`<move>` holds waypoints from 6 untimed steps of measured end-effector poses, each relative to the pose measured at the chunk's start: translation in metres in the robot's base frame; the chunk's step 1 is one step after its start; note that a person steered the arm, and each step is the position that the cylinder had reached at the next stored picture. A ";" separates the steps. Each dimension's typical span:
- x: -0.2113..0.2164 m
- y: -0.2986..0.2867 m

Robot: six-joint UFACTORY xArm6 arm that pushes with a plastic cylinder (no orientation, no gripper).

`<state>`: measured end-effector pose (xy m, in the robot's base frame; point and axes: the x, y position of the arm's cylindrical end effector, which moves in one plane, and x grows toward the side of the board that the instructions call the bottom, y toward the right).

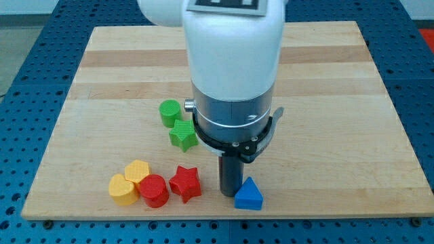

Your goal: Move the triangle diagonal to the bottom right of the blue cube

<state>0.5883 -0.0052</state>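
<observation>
Near the view's bottom, my tip (229, 195) touches the blue triangle (249, 195); no writing readable.

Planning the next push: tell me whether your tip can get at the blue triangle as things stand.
Probably yes. My tip stands right beside the blue triangle, on its left in the view, with nothing between them. The red star sits on my tip's other side, out of the way.

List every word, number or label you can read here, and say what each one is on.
No readable text anywhere.
A black-and-white patch on top of the arm's white housing is cut off by the frame; nothing legible.
The blocks, including the blue triangle, and the wooden board carry no markings.
</observation>
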 end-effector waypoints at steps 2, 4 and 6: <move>0.030 0.006; 0.028 0.163; -0.016 0.150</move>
